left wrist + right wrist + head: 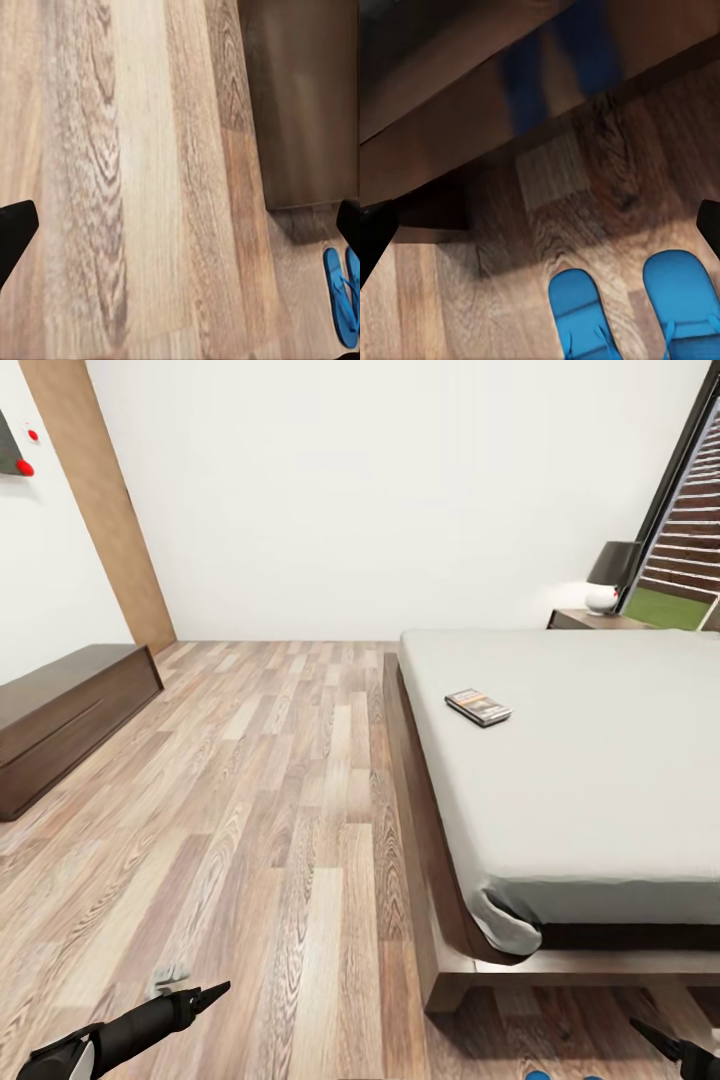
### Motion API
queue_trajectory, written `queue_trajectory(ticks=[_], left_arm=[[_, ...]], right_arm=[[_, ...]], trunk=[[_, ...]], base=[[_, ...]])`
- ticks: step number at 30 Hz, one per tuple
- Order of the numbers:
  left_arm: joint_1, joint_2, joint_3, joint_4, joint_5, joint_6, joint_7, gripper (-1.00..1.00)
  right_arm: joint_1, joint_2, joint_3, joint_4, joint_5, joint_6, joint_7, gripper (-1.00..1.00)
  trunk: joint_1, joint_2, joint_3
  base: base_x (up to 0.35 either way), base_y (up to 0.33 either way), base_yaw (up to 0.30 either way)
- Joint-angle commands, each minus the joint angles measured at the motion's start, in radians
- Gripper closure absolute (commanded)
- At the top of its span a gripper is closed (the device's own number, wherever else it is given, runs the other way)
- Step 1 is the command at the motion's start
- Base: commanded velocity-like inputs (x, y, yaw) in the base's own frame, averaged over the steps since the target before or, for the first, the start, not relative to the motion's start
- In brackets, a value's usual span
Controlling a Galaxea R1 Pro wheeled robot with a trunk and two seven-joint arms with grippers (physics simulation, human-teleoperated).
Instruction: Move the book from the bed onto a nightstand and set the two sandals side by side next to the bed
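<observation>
Lying flat near the edge of the bed, the book is looking thin, light and probably slippery, so you are best pinching its near edge. Both sandals are sitting together by the bed's foot. Both jaws are standing wide, holding nothing.

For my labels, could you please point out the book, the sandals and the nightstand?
book (478, 707), head view, cover's middle.
sandals (579, 309), right wrist view, left one's front.
nightstand (585, 620), head view, top.
</observation>
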Motion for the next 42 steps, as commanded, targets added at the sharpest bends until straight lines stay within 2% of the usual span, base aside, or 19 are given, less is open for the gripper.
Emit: queue_trajectory(ticks=[1, 12, 22, 31, 32, 33, 34, 36, 37, 38, 40, 42], left_arm=[[-0.001, -0.001, 0.008, -0.001, -0.008, 0.009, -0.007, -1.0], [-0.001, -0.001, 0.008, -0.001, -0.008, 0.009, -0.007, -1.0], [-0.001, -0.001, 0.007, -0.001, -0.008, 0.009, -0.007, -1.0], [-0.001, -0.002, 0.005, -0.001, -0.008, 0.009, -0.006, -1.0], [-0.001, -0.007, 0.005, -0.001, -0.008, 0.009, -0.005, -1.0], [-0.001, -0.008, 0.005, -0.001, -0.008, 0.009, -0.005, -1.0], [-0.001, -0.012, 0.005, 0.0, -0.008, 0.009, -0.004, -1.0], [-0.001, -0.031, 0.004, 0.003, -0.009, 0.008, 0.017, -1.0], [-0.001, -0.041, 0.004, 0.006, -0.01, 0.008, 0.033, -1.0], [-0.001, -0.045, 0.004, 0.009, -0.01, 0.007, 0.043, -1.0], [-0.001, -0.061, 0.003, 0.019, -0.012, -0.002, 0.084, -1.0], [-0.001, -0.07, 0.002, 0.027, -0.012, -0.013, 0.116, -1.0]], right_arm=[[-0.002, 0.001, 0.008, 0.003, -0.004, -0.006, 0.004, -1.0], [-0.002, 0.003, 0.009, 0.003, -0.004, -0.006, 0.004, -1.0], [-0.002, 0.024, 0.011, 0.003, -0.003, -0.006, 0.006, -1.0], [-0.002, 0.031, 0.013, 0.003, -0.003, -0.006, 0.005, -1.0], [-0.002, 0.07, 0.013, 0.003, -0.002, -0.006, 0.004, -1.0], [-0.002, 0.081, 0.014, 0.003, -0.002, -0.006, 0.004, -1.0], [-0.002, 0.102, 0.014, 0.003, -0.002, -0.007, -0.001, -1.0], [-0.002, 0.168, 0.016, 0.003, 0.011, -0.007, -0.062, -1.0], [-0.002, 0.2, 0.017, 0.003, 0.03, -0.007, -0.1, -1.0], [-0.002, 0.216, 0.018, 0.003, 0.043, -0.007, -0.12, -1.0], [-0.002, 0.272, 0.019, 0.003, 0.12, -0.008, -0.193, -1.0], [-0.002, 0.305, 0.019, 0.003, 0.203, -0.007, -0.233, -1.0]], trunk=[[-0.001, 0.0, 0.003], [-0.006, 0.002, 0.046], [-0.01, 0.005, 0.084], [-0.014, 0.007, 0.119], [-0.015, 0.007, 0.123], [-0.015, 0.007, 0.127], [-0.015, 0.008, 0.131], [-0.016, 0.008, 0.138], [-0.017, 0.008, 0.142], [-0.017, 0.009, 0.146], [-0.018, 0.009, 0.154], [-0.019, 0.009, 0.162]], base=[[0.0, 0.0, 0.0], [0.0, 0.0, 0.0], [0.0, 0.0, 0.0], [0.0, 0.0, 0.0], [0.0, 0.0, 0.0], [0.0, 0.0, 0.0], [0.0, 0.0, 0.0], [0.0, 0.0, 0.0], [0.0, 0.0, 0.0], [0.0, 0.0, 0.0], [0.0, 0.0, 0.0], [0.0, 0.0, 0.0]])
